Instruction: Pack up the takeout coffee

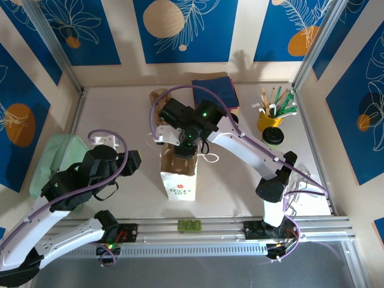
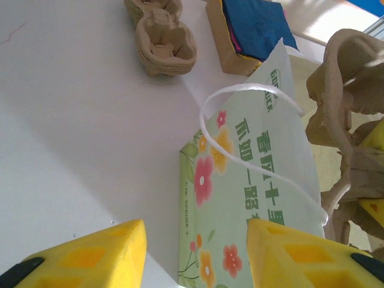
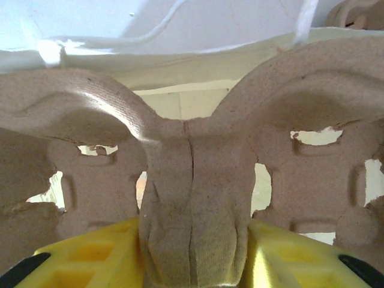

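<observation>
The coffee cup itself cannot be picked out in these views; whether it already sits in a pocket of the carrier cannot be told. What is seen in the grip is the pulp cup carrier [image 3: 192, 180]. Its raised middle ridge is pinched between the yellow fingers of the right gripper [image 3: 192, 258], whose jaws are closed on it, with one pocket arch spreading to either side of the jaws. Just beyond and below the carrier the rim of the paper bag [image 1: 179, 183] is seen, so lowering the carrier into the bag is judged to be the step in hand.

For this to be done well, the carrier should be kept level and its long side lined up with the bag's mouth before it is lowered. The descent should be slow, and the white cord handle [image 2: 240, 90] should be kept outside the pocket arches so it is not dragged in. The grip should not be released until the carrier is judged to be resting on the bag's floor.

The left gripper [image 2: 195, 252] is held with its jaws apart and nothing between them. The flowered side of the bag lies just ahead of them, so the bag could be steadied from there if it leans. A stack of spare carriers [image 2: 162, 42] and blue napkins [image 2: 252, 24] lie well beyond the left jaws on the table [image 2: 72, 120].
</observation>
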Robot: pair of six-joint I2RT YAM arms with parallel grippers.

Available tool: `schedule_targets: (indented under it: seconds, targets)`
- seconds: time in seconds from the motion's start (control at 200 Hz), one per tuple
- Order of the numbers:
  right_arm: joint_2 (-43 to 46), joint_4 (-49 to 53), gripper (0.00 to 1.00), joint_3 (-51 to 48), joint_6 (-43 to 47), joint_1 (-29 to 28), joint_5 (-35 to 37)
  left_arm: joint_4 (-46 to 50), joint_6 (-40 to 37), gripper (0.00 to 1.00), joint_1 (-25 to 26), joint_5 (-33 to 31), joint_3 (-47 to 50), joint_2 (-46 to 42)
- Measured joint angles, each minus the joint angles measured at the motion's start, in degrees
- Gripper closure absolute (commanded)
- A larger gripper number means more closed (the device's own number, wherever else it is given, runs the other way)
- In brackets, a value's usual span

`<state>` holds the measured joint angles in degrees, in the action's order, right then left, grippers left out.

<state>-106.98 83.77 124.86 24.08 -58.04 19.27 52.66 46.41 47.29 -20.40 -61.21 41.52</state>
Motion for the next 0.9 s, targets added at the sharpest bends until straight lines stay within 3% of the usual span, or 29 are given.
schedule_targets:
  seconds: [0.59, 0.9]
  targets:
    - [-0.1, -2.1, 0.57, -8.2, -1.7, 2.5, -6.7, -1.7, -0.6, 0.51, -0.7, 2.5, 0.1, 1.8]
    - [0.0, -5.7, 0.57, -12.6, -1.7, 3.4, -9.7, -9.1, -6.3, 0.48, -0.9, 12.7, 2.3, 3.8]
